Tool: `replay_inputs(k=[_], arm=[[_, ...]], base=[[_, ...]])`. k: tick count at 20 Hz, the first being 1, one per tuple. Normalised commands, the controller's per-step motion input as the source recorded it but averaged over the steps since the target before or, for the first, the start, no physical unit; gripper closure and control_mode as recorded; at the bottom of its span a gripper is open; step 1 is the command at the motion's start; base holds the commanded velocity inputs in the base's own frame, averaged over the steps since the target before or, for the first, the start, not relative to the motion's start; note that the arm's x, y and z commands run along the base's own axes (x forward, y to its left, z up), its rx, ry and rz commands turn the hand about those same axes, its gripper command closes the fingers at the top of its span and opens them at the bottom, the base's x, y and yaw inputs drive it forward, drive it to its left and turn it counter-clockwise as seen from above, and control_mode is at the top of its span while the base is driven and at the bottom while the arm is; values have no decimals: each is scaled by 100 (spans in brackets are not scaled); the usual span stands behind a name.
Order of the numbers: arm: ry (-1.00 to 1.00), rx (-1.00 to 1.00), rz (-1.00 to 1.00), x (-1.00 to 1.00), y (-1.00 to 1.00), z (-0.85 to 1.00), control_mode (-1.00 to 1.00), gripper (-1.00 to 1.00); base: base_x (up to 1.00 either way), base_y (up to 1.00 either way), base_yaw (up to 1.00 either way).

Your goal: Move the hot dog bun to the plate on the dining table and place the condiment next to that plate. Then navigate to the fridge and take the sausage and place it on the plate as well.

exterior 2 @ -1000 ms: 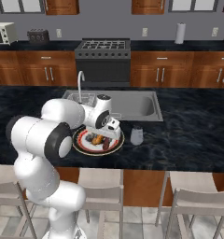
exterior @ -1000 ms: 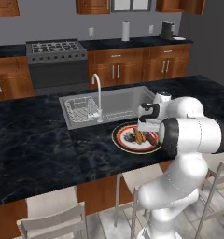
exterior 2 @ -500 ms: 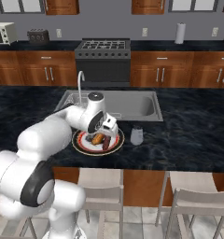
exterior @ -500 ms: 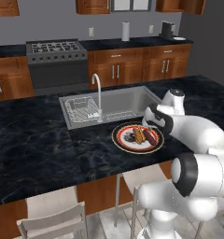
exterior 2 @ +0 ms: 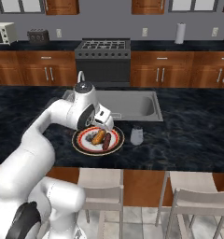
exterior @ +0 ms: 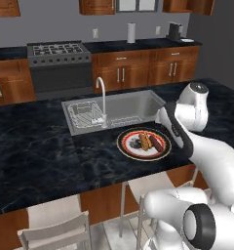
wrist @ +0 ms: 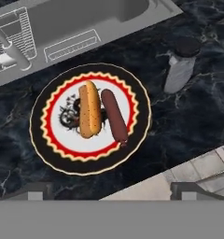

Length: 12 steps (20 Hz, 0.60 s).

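tool open over marbled dining table

no readable text, labels or numbers, dark markings on the plate illegible

Plate: black rim, red-and-yellow scalloped ring, white centre with dark markings. Hot dog bun: tan-orange. Sausage: dark red-brown. Condiment: grey, dark cap. Tabletop: black marbled.
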Motion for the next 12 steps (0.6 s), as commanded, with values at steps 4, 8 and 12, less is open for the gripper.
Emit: replay_inputs(k=[4, 8, 12], arm=[[-7, 0, -4, -66, 0, 71, -100, -100], [-8, 0, -2, -79, 3, 61, -100, -100], [-7, 0, -1, -80, 8, 58, -100, -100]], base=[[0, 0, 0], [0, 0, 0], [0, 0, 0]])
